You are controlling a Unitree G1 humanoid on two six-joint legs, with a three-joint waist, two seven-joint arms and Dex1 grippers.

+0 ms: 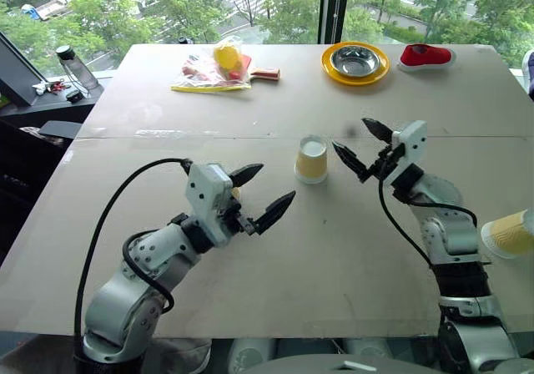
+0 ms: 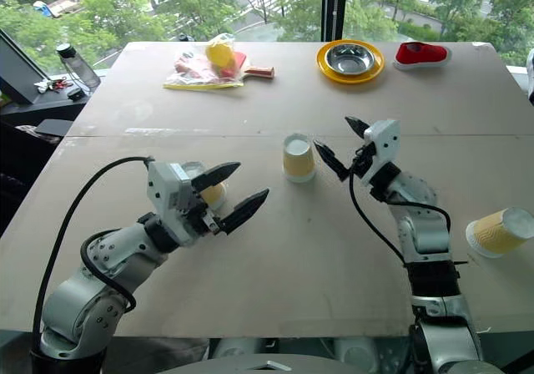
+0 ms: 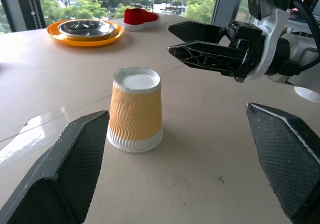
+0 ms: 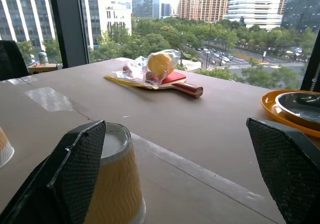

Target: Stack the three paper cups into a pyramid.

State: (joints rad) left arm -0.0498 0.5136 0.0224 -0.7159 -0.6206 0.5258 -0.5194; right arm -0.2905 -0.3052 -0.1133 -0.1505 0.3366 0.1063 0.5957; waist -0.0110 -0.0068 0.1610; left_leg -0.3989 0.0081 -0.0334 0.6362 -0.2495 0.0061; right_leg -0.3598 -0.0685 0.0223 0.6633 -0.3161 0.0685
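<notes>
One paper cup stands upside down near the middle of the tabletop, white base up, nothing touching it. The right gripper hangs just beside it in the air, jaws spread wide and empty. The left gripper hovers nearer the front edge, jaws spread just as wide, holding nothing; a second cup peeks out from behind it, mostly hidden. The third cup stands upside down far off by the right edge, well apart from the others. At the far side sit a steel bowl on a yellow plate, a red shoe and a paddle beside a plastic bag.
</notes>
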